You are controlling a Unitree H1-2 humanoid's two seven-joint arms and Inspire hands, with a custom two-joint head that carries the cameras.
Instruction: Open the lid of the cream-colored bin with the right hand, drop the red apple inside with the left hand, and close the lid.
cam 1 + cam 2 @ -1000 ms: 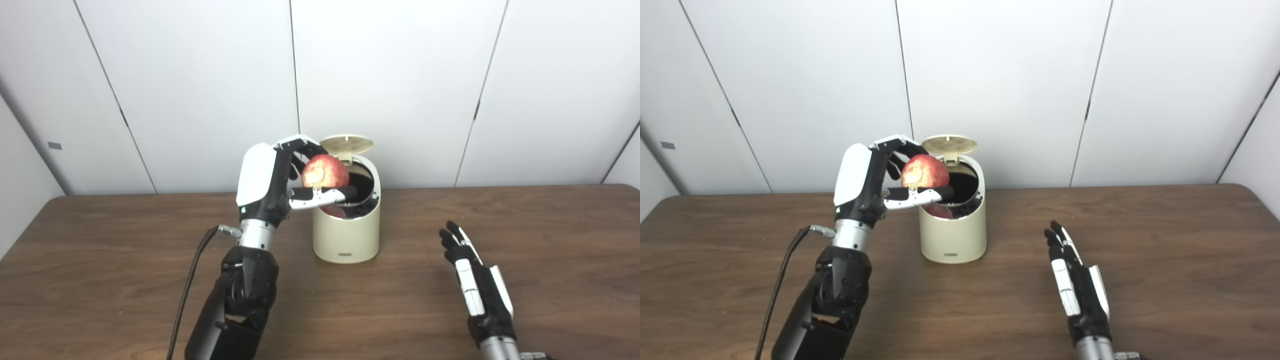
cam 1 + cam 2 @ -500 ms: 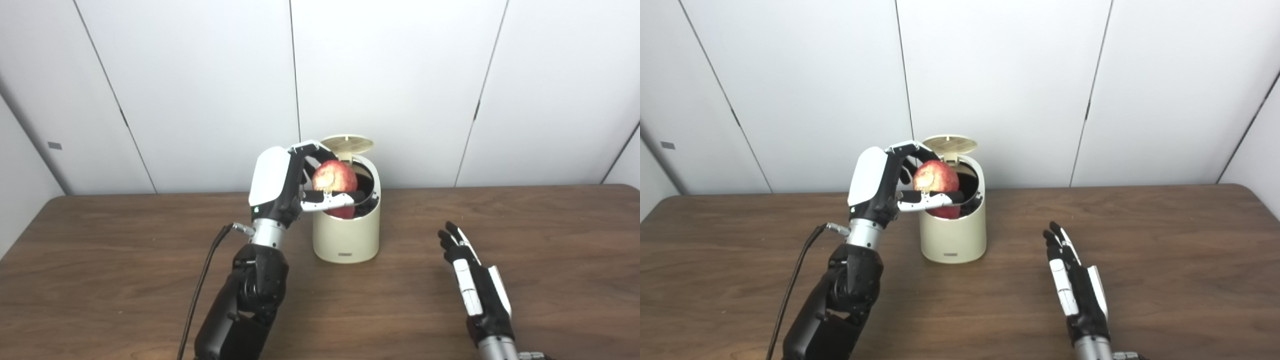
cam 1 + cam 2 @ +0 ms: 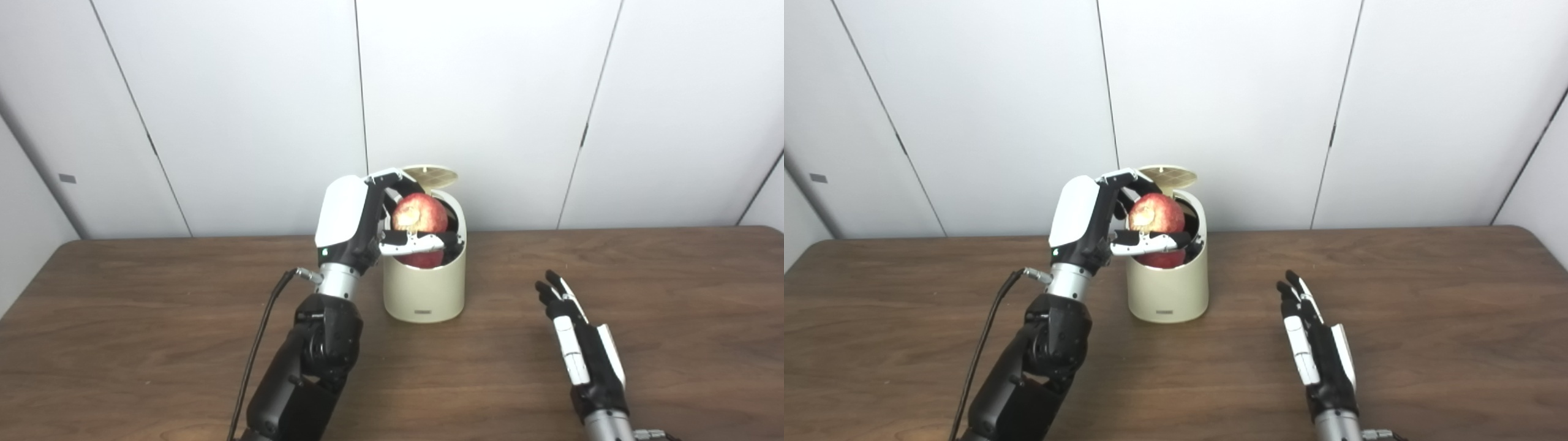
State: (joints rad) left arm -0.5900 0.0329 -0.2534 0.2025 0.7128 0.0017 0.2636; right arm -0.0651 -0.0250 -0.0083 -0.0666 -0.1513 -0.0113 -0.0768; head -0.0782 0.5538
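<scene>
Over the bin (image 3: pixel 424 291) mouth, lid (image 3: pixel 430 174) raised, the left hand (image 3: pixel 367 223) clamps the red apple (image 3: pixel 419 213). Right hand (image 3: pixel 582 352) hovers over the table (image 3: pixel 122 318), fingers apart (idle). Recommendation: centre the apple clear of the rim, then release.

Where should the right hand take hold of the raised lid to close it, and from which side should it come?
Probably the lid's free front edge, reached from the bin's right. The lid stands tipped up on a rear hinge, and the left hand with the apple fills the left and front. The right hand waits open on that side.
</scene>
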